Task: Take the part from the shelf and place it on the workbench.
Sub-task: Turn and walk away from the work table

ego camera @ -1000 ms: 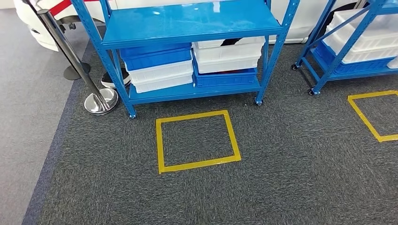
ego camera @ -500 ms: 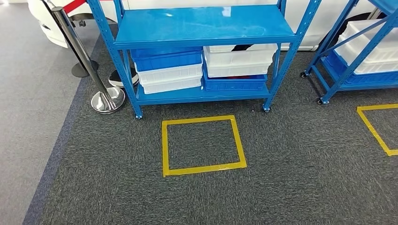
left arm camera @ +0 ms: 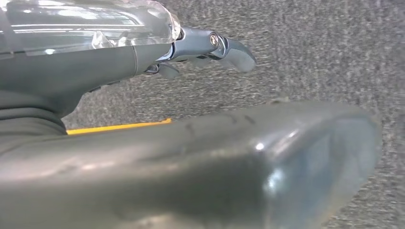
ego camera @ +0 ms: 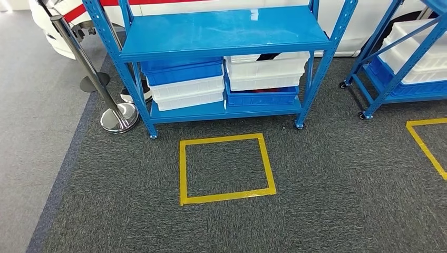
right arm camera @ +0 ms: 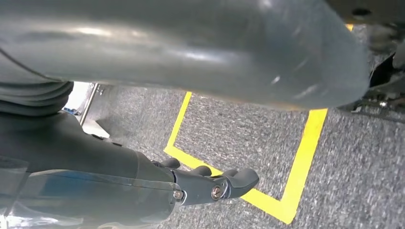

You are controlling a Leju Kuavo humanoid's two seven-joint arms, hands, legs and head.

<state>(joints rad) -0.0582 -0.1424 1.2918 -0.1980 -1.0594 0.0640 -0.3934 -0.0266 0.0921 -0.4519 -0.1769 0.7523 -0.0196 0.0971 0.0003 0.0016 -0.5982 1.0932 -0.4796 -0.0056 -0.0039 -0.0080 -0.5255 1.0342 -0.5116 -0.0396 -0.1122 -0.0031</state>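
Facing a blue shelf rack (ego camera: 221, 31) across dark carpet (ego camera: 327, 200), with a yellow tape square (ego camera: 225, 168) marked on the floor just in front of it, probably serving as the standing mark for reaching the shelves. Showing a bare blue upper shelf; lower shelf carrying stacked bins, blue bin (ego camera: 182, 69) over white bins (ego camera: 185, 92) on the left side, white bins (ego camera: 266, 71) over a blue bin (ego camera: 262, 97) on the right. Not showing any loose part on the rack; the part presumably sitting inside one of the bins, out of sight from this angle, so its exact place cannot be told. Standing to the left of the rack: a chrome stanchion post (ego camera: 87, 68) with a red belt, likely fencing off the white vehicle body behind. Showing a second blue rack (ego camera: 395, 58) with white and blue bins, well apart to the right, with another yellow floor mark (ego camera: 426, 142) near it. Hanging low over the carpet: left hand (left arm camera: 210, 47), fingers extended and lying close together, holding nothing; thumb filling the near field, blurred. Hanging likewise over yellow tape: right hand (right arm camera: 210, 183), fingers slightly curled, side by side, gripping nothing. Judging both arms as hanging at the sides for walking, hands idle because the rack is not yet within reach. Task judged at the approach stage; nothing taken from the shelf, workbench nowhere among the things visible.
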